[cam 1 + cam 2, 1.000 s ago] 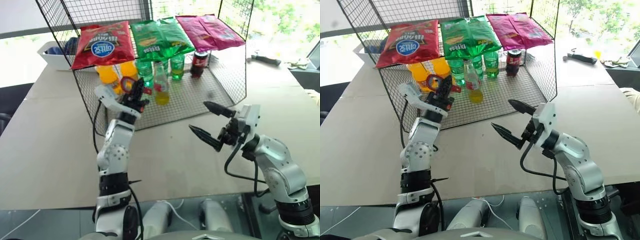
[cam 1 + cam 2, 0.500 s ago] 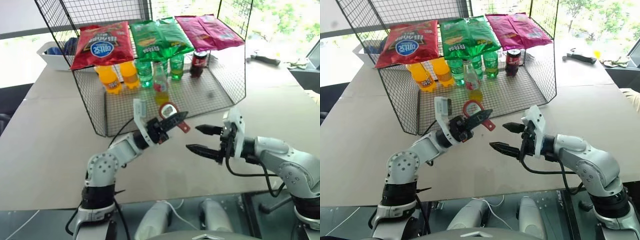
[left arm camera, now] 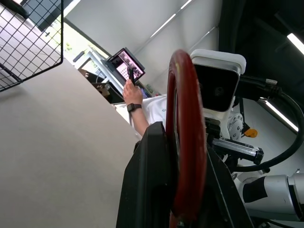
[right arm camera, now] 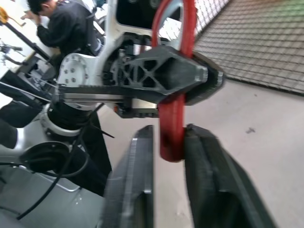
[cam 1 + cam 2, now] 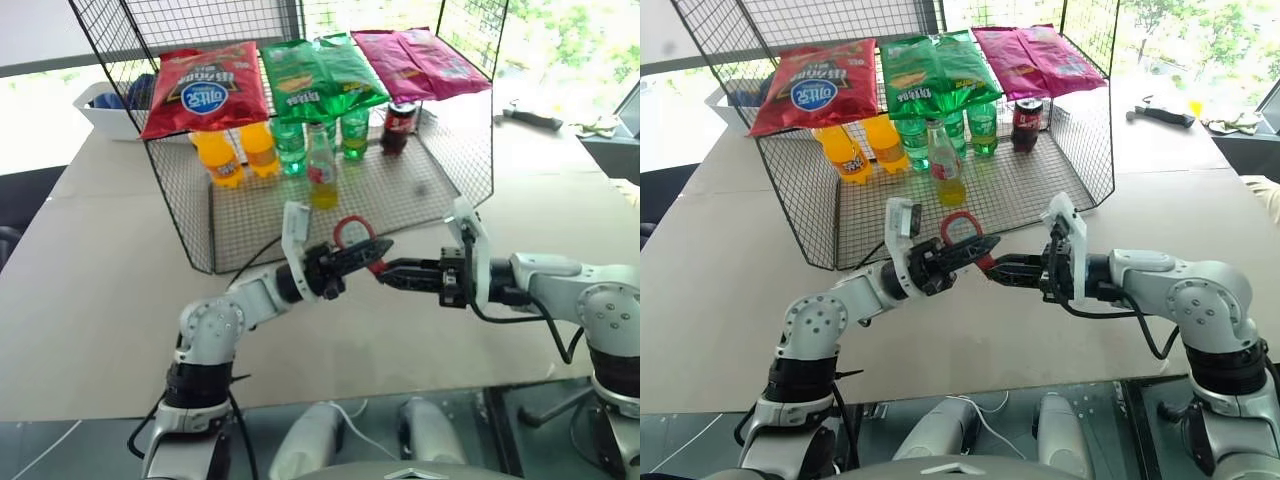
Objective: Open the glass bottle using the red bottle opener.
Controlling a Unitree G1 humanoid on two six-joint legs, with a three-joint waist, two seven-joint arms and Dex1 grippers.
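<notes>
3 chip bags [image 5: 318,72], 2 orange bottles [image 5: 217,157]

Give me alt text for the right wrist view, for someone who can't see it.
The right pincer has its two black fingers closing on the handle end of the red bottle opener, which the left pincer clamps further up. Behind are a pale table, a wire mesh rack and a seated person.

Glossy red plastic-looking red bottle opener [image 5: 352,236] between matt black claw fingers [image 4: 137,190]. Behind it, black wire-mesh rack [image 5: 440,160], shiny foil-like snack bags [image 5: 205,90], clear glass bottle [image 5: 321,170]. Matt, smooth beige bench [image 5: 90,300].
</notes>
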